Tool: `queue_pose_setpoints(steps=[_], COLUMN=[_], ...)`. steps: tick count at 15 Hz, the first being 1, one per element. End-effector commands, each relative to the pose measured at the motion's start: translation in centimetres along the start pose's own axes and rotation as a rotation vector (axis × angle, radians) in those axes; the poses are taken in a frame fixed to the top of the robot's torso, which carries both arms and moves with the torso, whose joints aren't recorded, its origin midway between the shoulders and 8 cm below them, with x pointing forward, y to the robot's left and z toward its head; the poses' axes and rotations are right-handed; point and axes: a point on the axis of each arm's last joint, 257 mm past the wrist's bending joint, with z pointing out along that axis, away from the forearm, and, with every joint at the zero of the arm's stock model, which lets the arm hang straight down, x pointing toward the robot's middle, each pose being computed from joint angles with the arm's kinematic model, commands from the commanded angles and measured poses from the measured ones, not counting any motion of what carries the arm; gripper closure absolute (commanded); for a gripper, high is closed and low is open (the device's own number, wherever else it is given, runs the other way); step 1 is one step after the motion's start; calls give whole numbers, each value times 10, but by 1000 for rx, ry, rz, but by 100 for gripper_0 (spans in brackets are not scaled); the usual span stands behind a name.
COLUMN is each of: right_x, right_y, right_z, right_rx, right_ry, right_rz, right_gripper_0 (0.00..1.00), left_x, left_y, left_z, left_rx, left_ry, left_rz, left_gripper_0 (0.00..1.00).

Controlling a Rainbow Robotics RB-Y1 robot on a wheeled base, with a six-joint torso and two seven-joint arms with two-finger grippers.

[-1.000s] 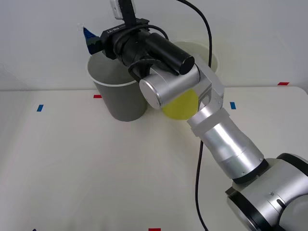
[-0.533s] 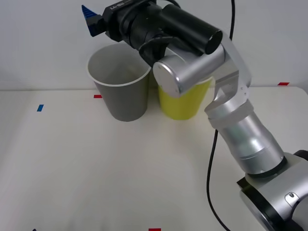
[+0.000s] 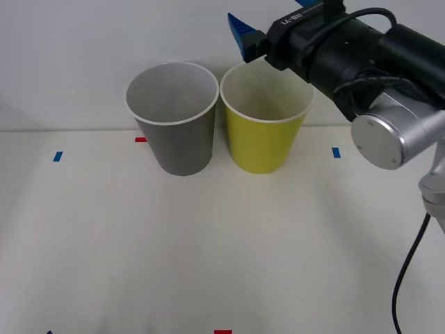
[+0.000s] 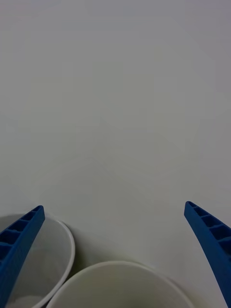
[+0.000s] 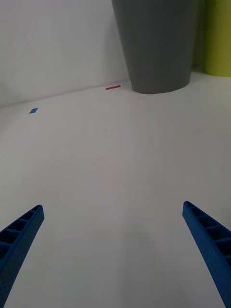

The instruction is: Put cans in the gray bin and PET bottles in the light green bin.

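On the white worktop (image 3: 208, 243) the gray bin (image 3: 175, 132) touches the light green bin (image 3: 263, 132); above the latter's rim the right pincer (image 3: 243, 35) hangs open, while the left pincer (image 5: 115, 250) is open too, well short of the gray bin.

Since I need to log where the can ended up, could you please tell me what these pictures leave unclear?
- Gray bin floor: front view, its near wall hides the bottom, so no can is confirmable inside.
- Green bin floor: front view, hidden likewise.
- Both bins in the right wrist view: cut off by the picture's edge, only rims and part of the insides visible.
- Right pincer: open above the bins, holding nothing.
- Left pincer: open, low over the table.
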Motion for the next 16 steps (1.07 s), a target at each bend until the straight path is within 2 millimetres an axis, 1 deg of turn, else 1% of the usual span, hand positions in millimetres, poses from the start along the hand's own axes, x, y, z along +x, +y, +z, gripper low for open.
queue_pose_setpoints(steps=[1,3,4,5,7,10,12,14,16], right_x=[13,29,36,47,63,99,121,138,158], right_y=[-43,-62,-67,-73,-84,-96,-95,-91,-90], right_z=[-58,-94,-109,-124,-151,-188,-202,-212,-227], right_rx=[94,157,179,202,244,330,369,403,457], right_ry=[21,48,61,81,63,86,111,127,152], right_rz=[-27,-9,-1,9,35,44,102,167,217], right_gripper_0=[0,0,0,0,0,0,0,0,0], left_x=[0,0,0,0,0,0,0,0,0], left_y=[0,0,0,0,0,0,0,0,0], left_z=[0,0,0,0,0,0,0,0,0], left_rx=[0,0,0,0,0,0,0,0,0], left_ry=[0,0,0,0,0,0,0,0,0], left_rz=[0,0,0,0,0,0,0,0,0], left_gripper_0=[0,0,0,0,0,0,0,0,0])
